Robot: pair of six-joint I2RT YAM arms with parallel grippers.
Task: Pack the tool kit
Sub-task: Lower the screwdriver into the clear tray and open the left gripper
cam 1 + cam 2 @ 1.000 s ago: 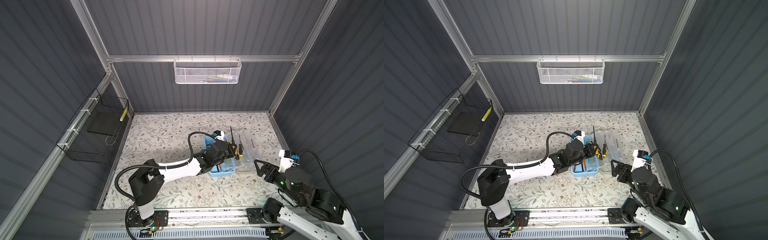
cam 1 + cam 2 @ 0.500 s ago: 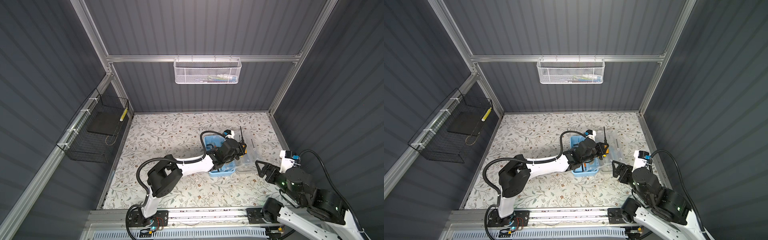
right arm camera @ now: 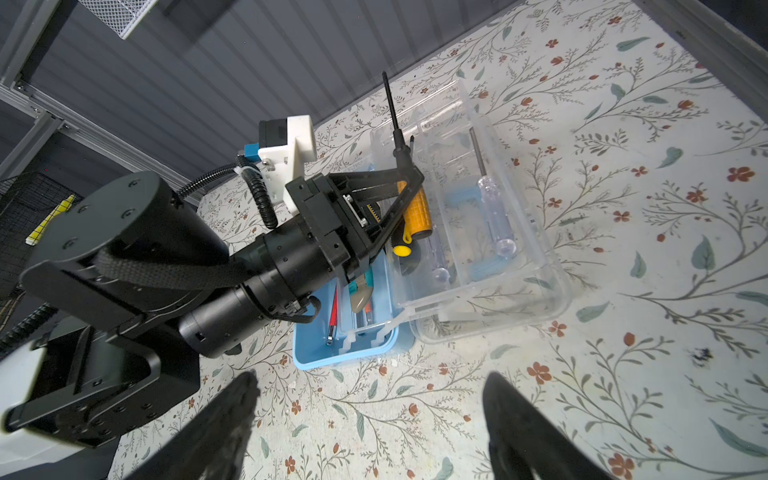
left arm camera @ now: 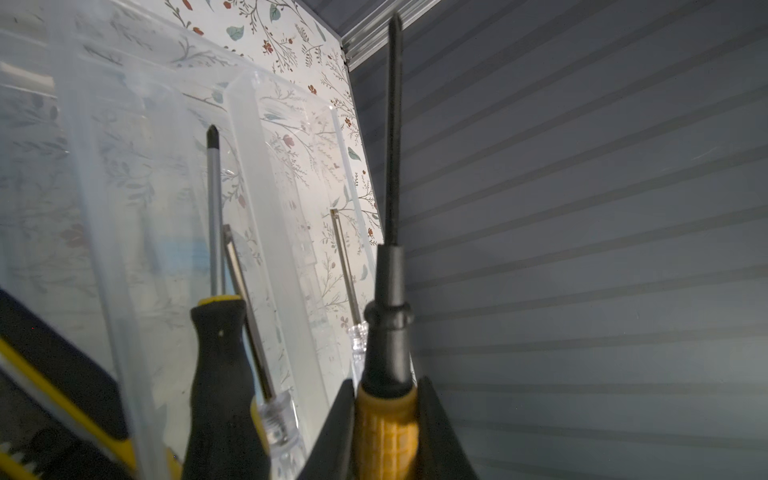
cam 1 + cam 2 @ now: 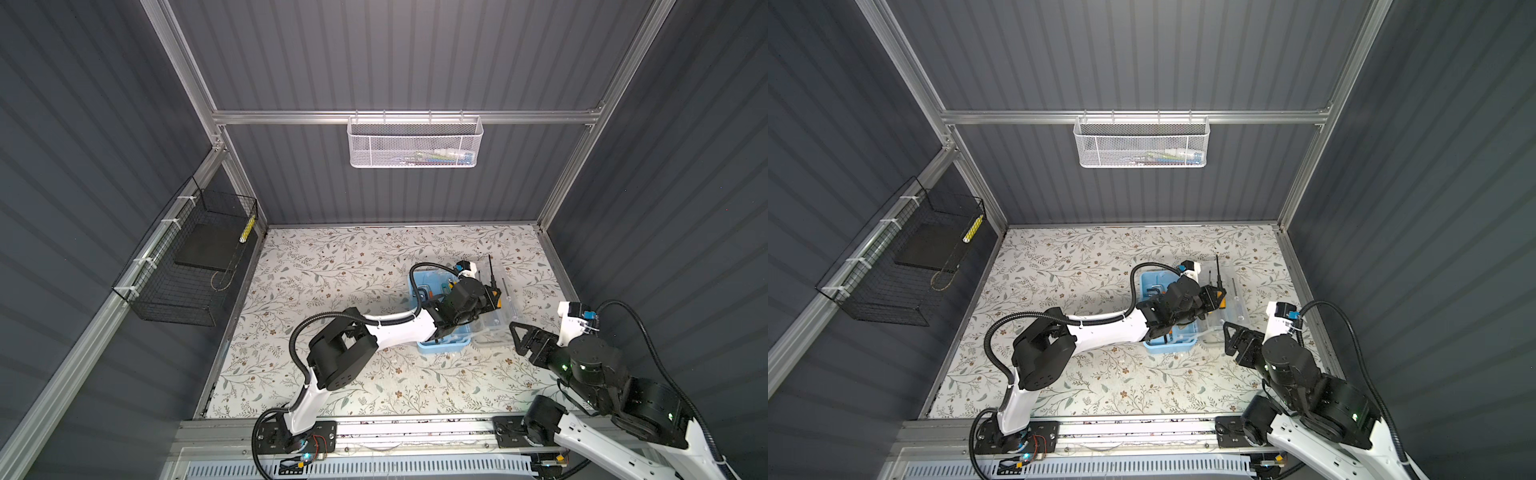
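Plainly, the left pincer (image 4: 387, 399) is clamped on the orange-handled screwdriver (image 3: 415, 208), whose black shaft sticks out past the fingers above the clear lid (image 3: 523, 286). The lid lies open on the floral surface (image 3: 623, 374), hinged to the light-blue box (image 3: 316, 353). That arm hides most of the box in both top views; only part of a teal knife (image 3: 360, 291) shows beneath the wrist. A clear-handled screwdriver (image 3: 496, 216) lies in the lid. The right pincer (image 3: 372, 376) hangs spread wide and empty near the lid, its fingers cut off at the frame edge.

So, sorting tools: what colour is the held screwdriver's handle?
Orange-yellow screwdriver handle, clearest in right wrist view.
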